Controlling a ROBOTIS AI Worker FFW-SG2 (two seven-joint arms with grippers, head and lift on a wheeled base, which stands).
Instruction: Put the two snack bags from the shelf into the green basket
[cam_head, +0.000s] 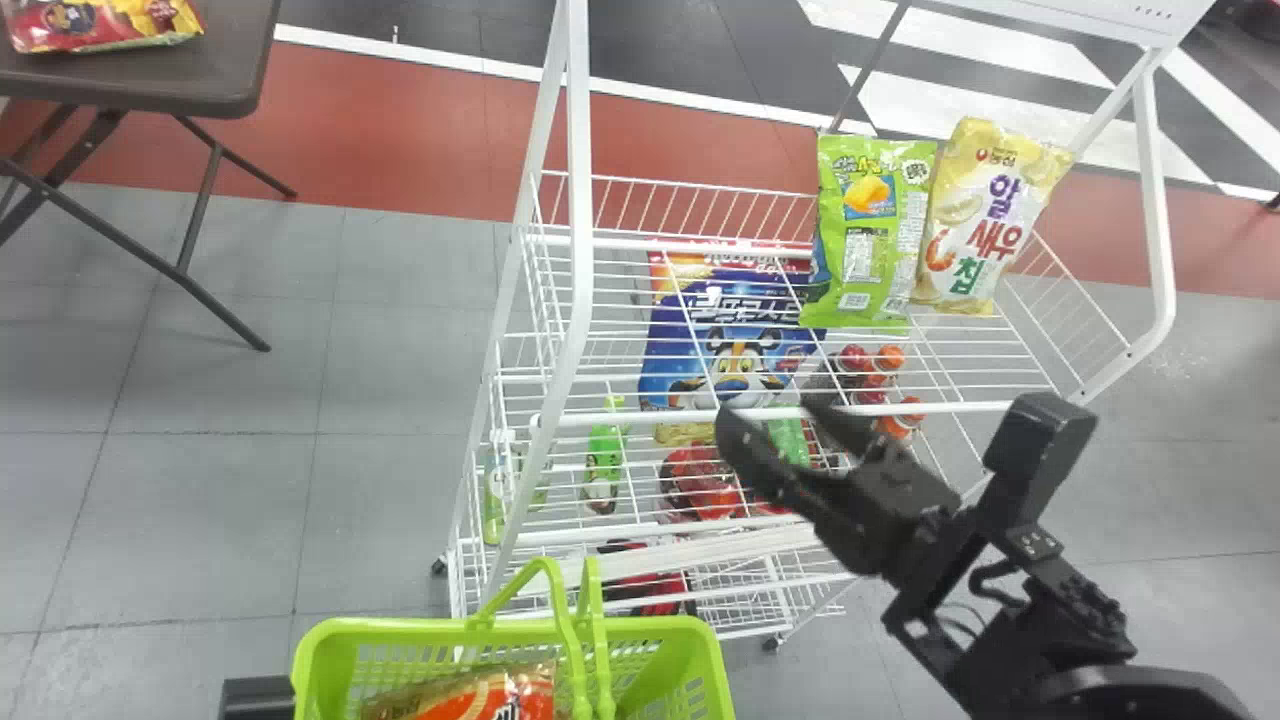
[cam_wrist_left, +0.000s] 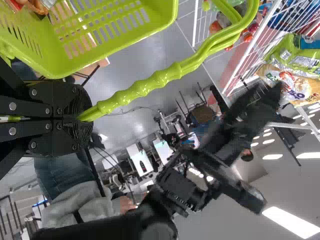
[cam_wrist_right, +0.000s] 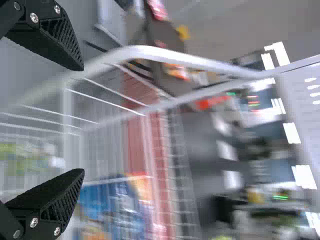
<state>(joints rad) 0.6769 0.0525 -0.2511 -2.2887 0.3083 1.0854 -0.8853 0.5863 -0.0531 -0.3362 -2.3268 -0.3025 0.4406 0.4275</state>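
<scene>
Side by side on the white shelf's top rack lie a green snack bag (cam_head: 872, 230) and a yellow-and-white one (cam_head: 990, 220). My right gripper (cam_head: 782, 412) is over the rack's front edge, nearer the robot and left of both bags. In the right wrist view the right gripper (cam_wrist_right: 83, 120) is open, with nothing between its fingers. The green basket (cam_head: 335, 640) stands at the head view's bottom, an orange-red packet (cam_head: 480, 695) inside. In the left wrist view my left gripper (cam_wrist_left: 82, 116) is shut on the green handle (cam_wrist_left: 145, 86) of the basket (cam_wrist_left: 107, 47).
The white wire shelf (cam_head: 575, 250) has upright posts and a raised front rail. Below its top rack are a blue cereal bag (cam_head: 735, 340) and bottles. A dark table (cam_head: 225, 85) with a red packet is at the far left. A black part (cam_head: 255, 697) borders the basket's left side.
</scene>
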